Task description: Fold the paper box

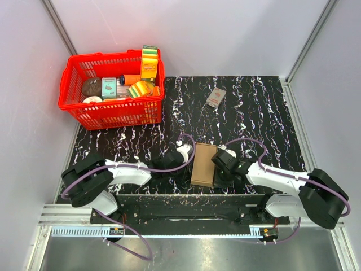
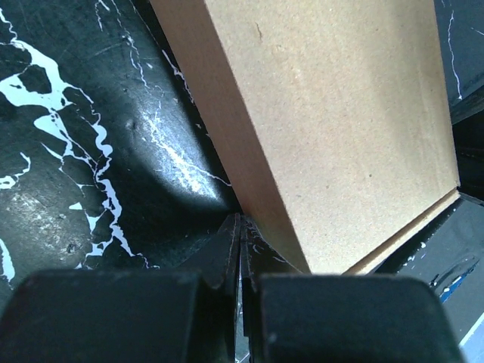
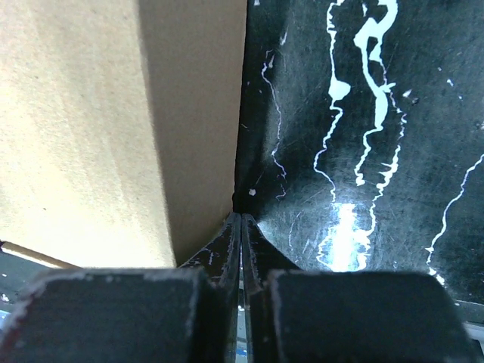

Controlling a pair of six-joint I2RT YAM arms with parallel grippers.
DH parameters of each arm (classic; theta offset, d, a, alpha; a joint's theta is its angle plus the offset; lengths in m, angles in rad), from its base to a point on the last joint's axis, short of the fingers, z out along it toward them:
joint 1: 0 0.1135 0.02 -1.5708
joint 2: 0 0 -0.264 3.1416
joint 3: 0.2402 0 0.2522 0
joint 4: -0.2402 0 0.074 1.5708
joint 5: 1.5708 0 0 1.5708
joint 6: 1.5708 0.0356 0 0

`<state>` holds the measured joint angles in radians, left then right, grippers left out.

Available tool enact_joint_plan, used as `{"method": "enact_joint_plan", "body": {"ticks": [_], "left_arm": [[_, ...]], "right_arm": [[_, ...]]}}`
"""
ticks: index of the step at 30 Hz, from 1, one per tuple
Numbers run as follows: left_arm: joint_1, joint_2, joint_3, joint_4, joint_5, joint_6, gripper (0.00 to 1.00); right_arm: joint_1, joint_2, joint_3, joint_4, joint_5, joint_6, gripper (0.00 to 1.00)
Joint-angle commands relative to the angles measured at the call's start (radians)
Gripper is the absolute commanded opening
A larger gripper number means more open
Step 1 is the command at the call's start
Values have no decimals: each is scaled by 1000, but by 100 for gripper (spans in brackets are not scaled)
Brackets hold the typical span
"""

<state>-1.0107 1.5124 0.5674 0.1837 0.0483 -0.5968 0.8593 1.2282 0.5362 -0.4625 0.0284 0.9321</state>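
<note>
Cardboard box [image 1: 203, 165] is lying flat near the desk [image 1: 254, 107] front edge, likely light, stiff, crease-prone. Left pincer [image 2: 240, 234] and right pincer [image 3: 240, 227] are sitting pressed together, empty, tips at its long sides; probably best gripped there.

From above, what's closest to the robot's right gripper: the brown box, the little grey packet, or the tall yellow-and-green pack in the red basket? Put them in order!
1. Paper box, right beside the right gripper, to its left.
2. Grey packet, farther back on the table.
3. Yellow-and-green pack, far back left in the red basket.
</note>
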Motion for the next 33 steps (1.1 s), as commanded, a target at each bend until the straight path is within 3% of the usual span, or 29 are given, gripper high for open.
{"method": "enact_joint_plan", "body": {"ticks": [1,10,18,22,26,33], "left_arm": [[-26,25,25,54,-7,-26,0],[-57,40,45,54,-11,-44,0],[-43,-60,23,-88,-126,-22,2],[48,-121,23,-132,-116,21,3],[144,-130,54,-129,-68,83,3],[256,17,206,-109,50,204,2]], "right_arm": [[14,16,38,82,-15,36,6],[15,47,45,148,-55,53,6],[6,-12,96,-39,122,-38,9],[-84,-19,105,-67,117,-119,9],[-258,-21,114,-39,94,-214,9],[-388,114,225,11,48,-343,9]]}}
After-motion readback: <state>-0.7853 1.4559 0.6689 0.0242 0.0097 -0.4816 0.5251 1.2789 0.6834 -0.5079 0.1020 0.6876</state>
